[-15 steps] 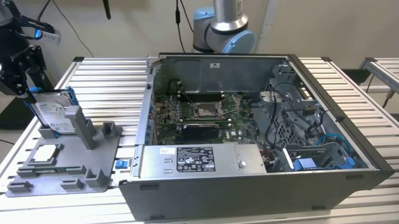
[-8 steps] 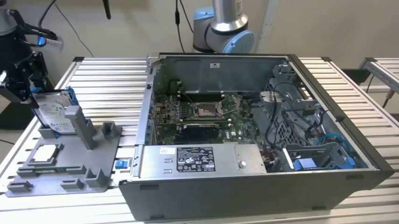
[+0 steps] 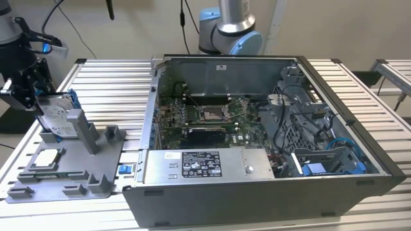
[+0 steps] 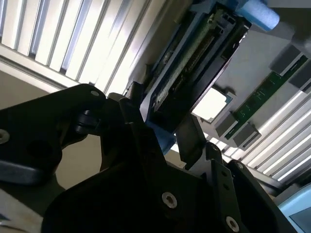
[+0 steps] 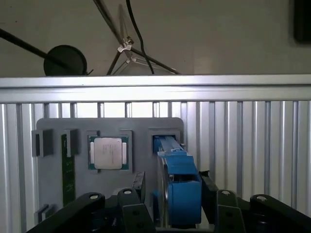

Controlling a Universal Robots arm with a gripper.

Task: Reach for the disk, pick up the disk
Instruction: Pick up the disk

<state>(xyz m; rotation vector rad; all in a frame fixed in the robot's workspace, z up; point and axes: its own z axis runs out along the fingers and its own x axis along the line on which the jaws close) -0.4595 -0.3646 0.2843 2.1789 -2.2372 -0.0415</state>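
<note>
Your pincer (image 5: 174, 180) stands wide around the disk (image 5: 178, 167), one jaw on each side of it, and is not closed on it yet. In the first wrist view a thin strip of the grey holder plate (image 5: 136, 125) shows between one of the fingers (image 5: 139, 187) and the disk, while the other finger is just beside the blue bracket. The disk stands upright on its edge in a slot at one corner of the holder plate. The small square chip (image 5: 109, 152) lies flat in its own pocket on the same plate, near the disk's slot but apart from it. The open computer case (image 3: 257, 202) is beside the plate, on the exterior view's right.

I think the step in hand is the grasp itself. The pincer looks a little off-centre, so please bring it over until both gaps are equal before you close. Let the pads meet the flat sides of the bracket squarely. A crooked grip could, I believe, tilt the disk and jam it in the slot. Close slowly, because the bracket is plastic and may bend.
</note>
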